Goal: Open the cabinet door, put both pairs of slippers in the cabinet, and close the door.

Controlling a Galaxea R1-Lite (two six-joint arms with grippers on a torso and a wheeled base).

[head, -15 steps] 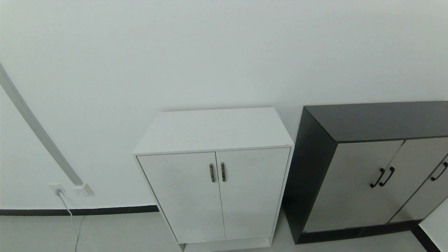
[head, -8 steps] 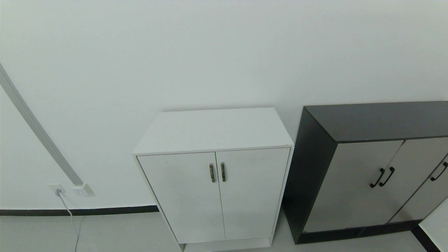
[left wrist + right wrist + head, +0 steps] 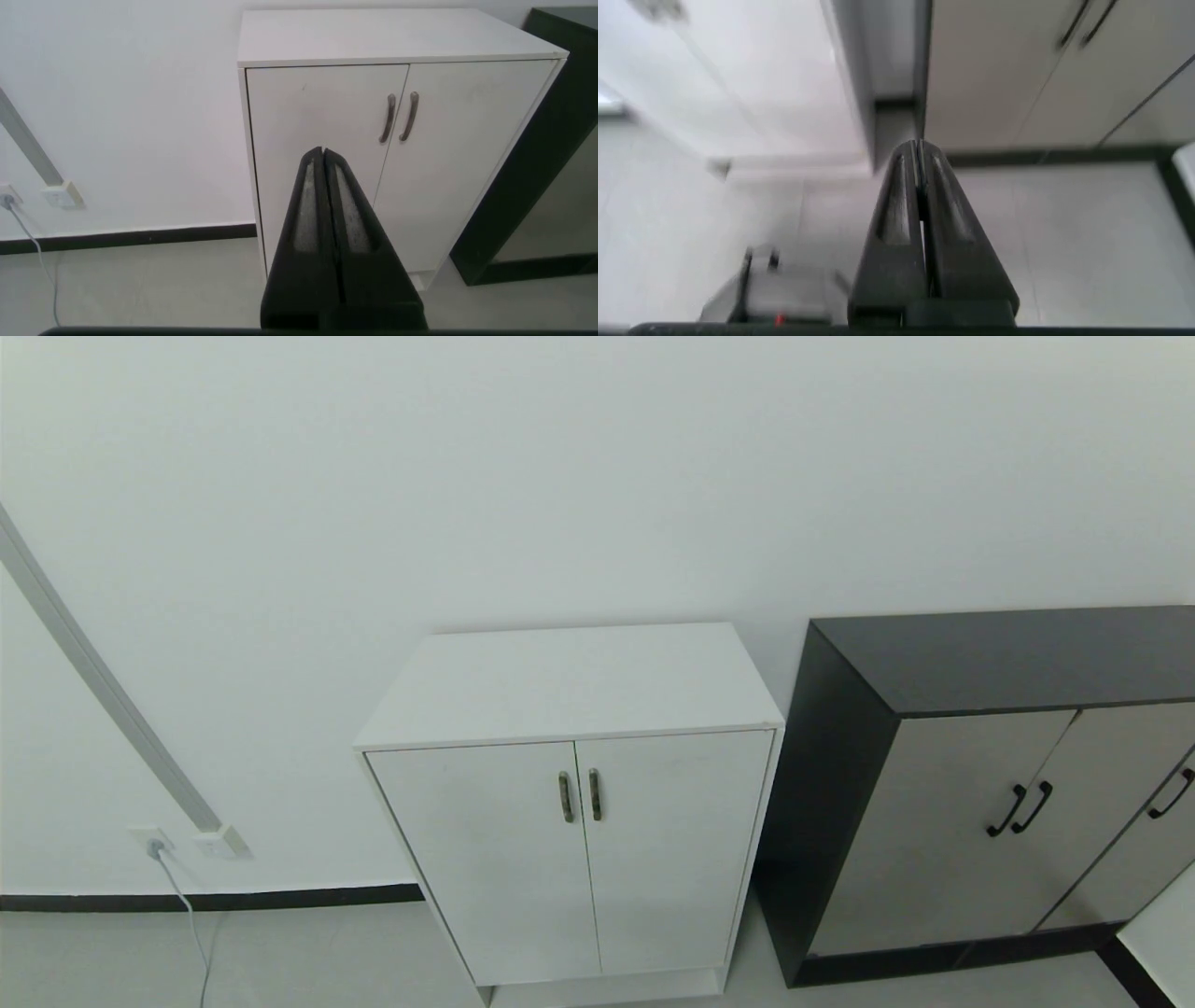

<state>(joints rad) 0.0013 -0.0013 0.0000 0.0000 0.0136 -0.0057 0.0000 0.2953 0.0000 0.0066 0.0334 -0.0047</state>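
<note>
White cabinet (image 3: 653, 840), shut, stands ahead of the left gripper (image 3: 323, 152), which is pressed together; right gripper (image 3: 921, 146) pressed together too.

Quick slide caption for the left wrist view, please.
Shut left gripper poised before the closed white cabinet.

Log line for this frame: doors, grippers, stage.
stage: pre-open | white cabinet: both doors shut | left gripper: shut, empty, facing cabinet | right gripper: shut, empty, above floor
</note>
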